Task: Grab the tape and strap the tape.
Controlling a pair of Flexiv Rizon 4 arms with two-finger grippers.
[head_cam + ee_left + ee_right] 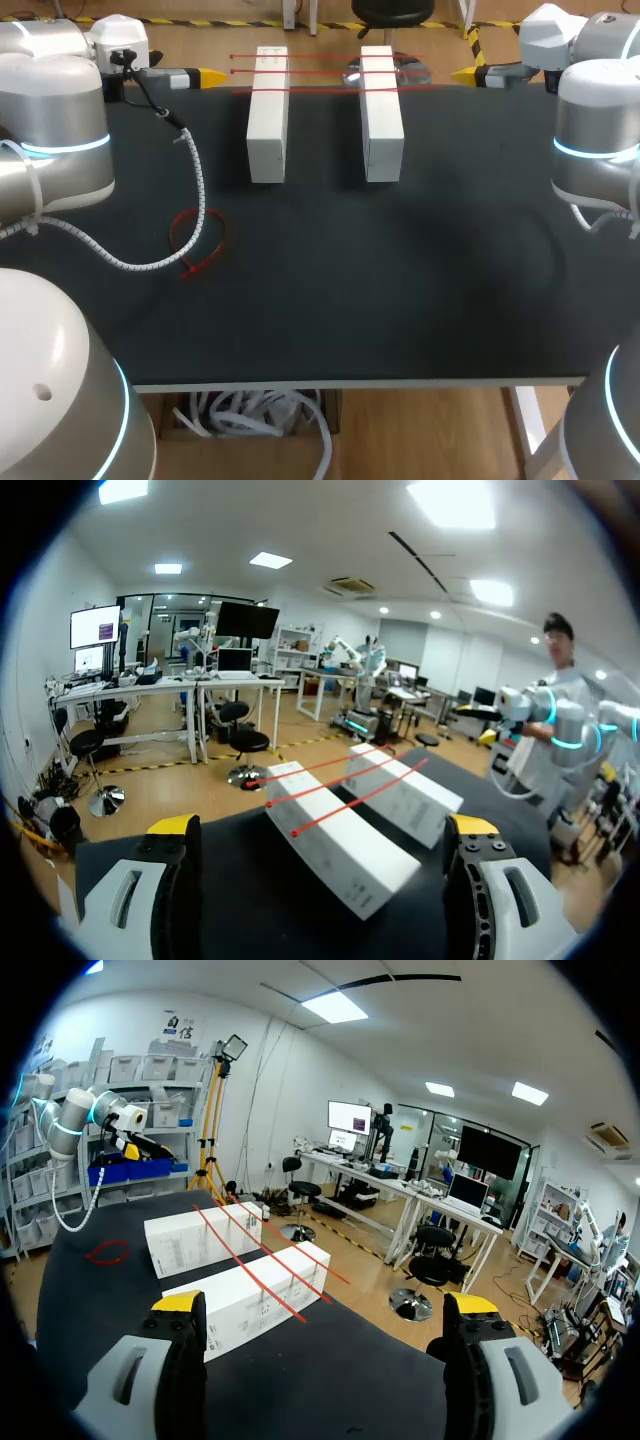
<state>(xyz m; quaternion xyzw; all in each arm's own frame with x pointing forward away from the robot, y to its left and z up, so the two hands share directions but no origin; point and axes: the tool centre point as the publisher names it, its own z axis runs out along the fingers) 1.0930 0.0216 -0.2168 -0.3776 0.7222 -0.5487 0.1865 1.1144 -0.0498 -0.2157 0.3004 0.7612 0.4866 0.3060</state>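
Two white boxes stand side by side on the far half of the black tabletop (330,290), the left box (268,115) and the right box (381,112) parallel, with a gap between them. Three thin red tape strips (320,72) stretch across the tops of both boxes near their far ends, bridging the gap. A separate red tape loop (197,240) lies flat on the tabletop, nearer than the boxes and off to the left side, well apart from both claws. A white spiral-wrapped cable (196,175) from the left arm sags onto the tabletop and curves right by this loop.

The left claw (205,76) hangs at the far left edge of the tabletop, pointing toward the boxes. In its wrist view its fingers (175,830) stand wide apart with nothing between them, and the boxes lie ahead. The right claw (465,73) hangs at the far right edge, pointing the opposite way. Its fingers (182,1305) are likewise spread wide and hold nothing, with both boxes ahead and the loop beyond them.
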